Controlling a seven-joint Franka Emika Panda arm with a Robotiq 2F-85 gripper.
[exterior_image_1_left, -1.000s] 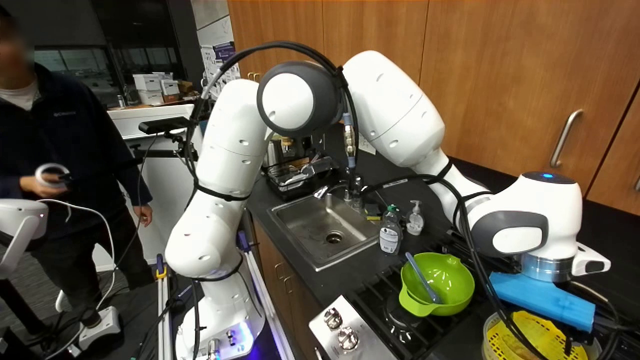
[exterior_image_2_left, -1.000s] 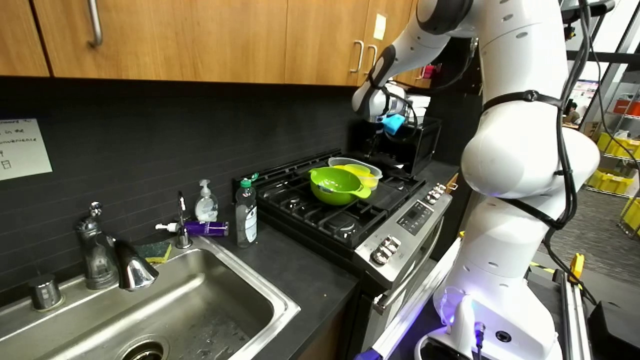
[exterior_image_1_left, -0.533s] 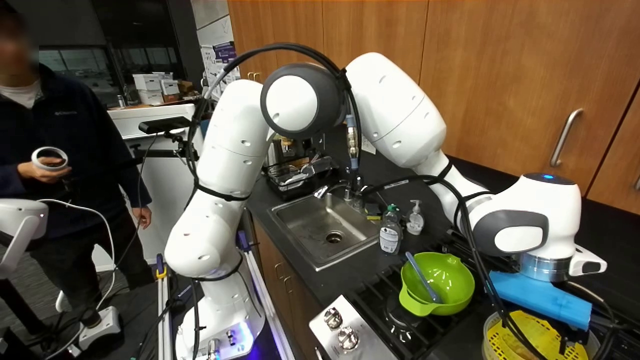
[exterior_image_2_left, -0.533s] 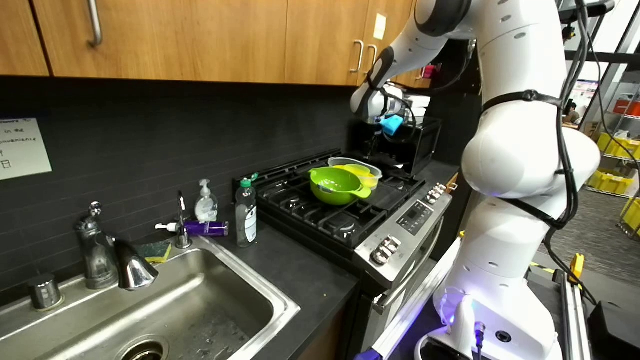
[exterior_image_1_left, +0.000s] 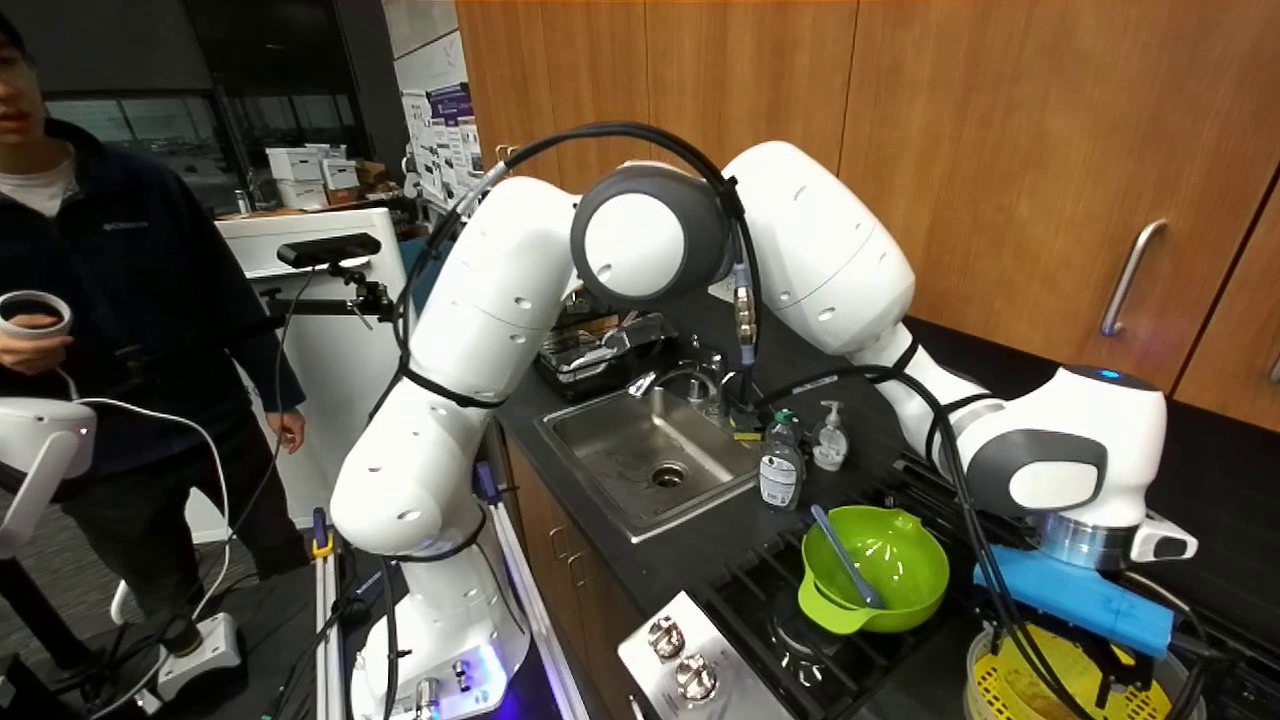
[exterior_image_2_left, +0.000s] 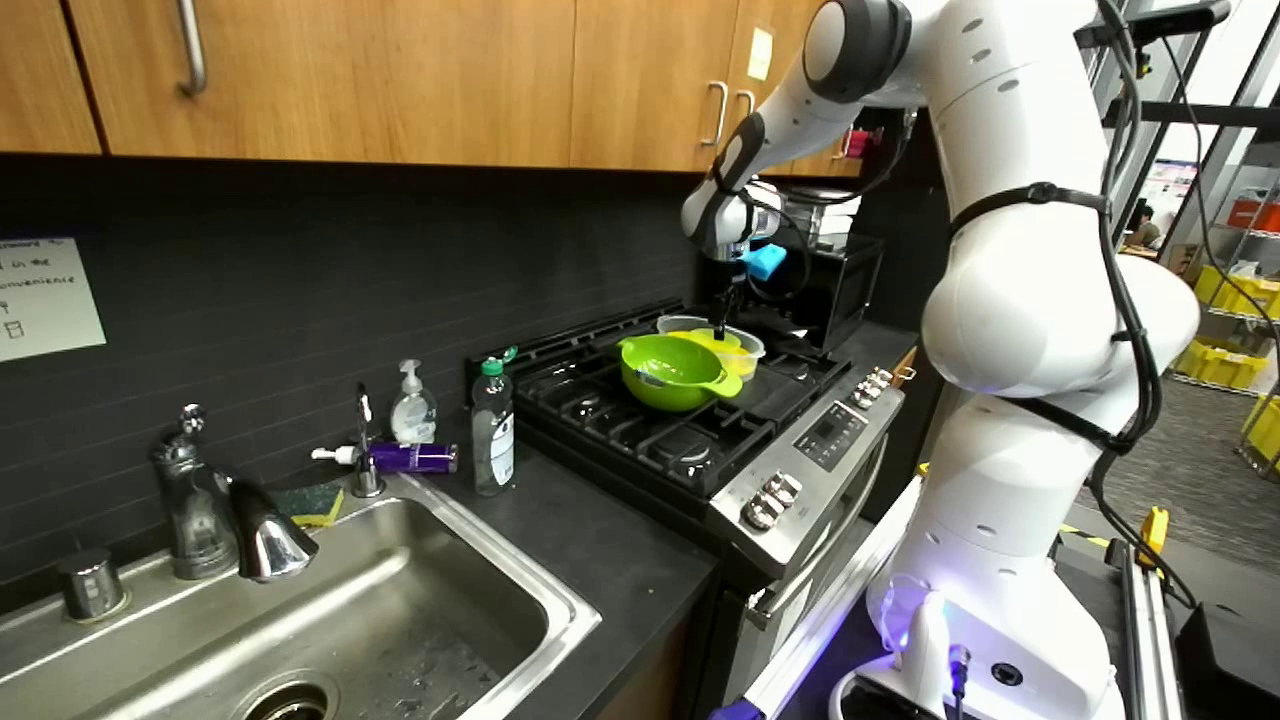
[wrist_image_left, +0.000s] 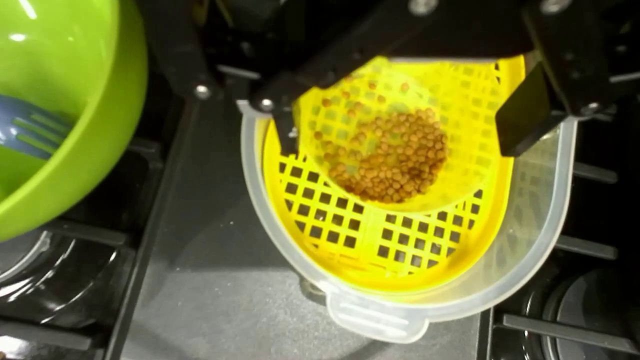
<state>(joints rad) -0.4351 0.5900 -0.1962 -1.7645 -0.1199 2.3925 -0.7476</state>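
Two black fingers (wrist_image_left: 524, 117) of the gripper (wrist_image_left: 400, 150) stand well apart in the wrist view, clamped on nothing, and a small translucent yellow bowl (wrist_image_left: 462, 172) lies between them, taking up most of the gap. Its edge runs close beside the finger at picture left, and whether the two touch, or how far the tips reach past the rim, I cannot tell. Seen from above the bowl looks round, so no long axis runs along or across the jaws. Brown lentil-like pellets (wrist_image_left: 395, 170) lie in it, between the fingers. Around and beneath the bowl is a yellow slotted basket (wrist_image_left: 370, 235), itself inside a clear container (wrist_image_left: 561, 200) whose tab (wrist_image_left: 377, 317) points away from the jaws toward the bottom of that view. To picture left of the jaws, apart from them, stands a green bowl (wrist_image_left: 125, 110) holding a blue-grey fork (wrist_image_left: 7, 112). In both exterior views the gripper points down over the container, which sits on the stove (exterior_image_2_left: 830, 432) beside the green bowl.
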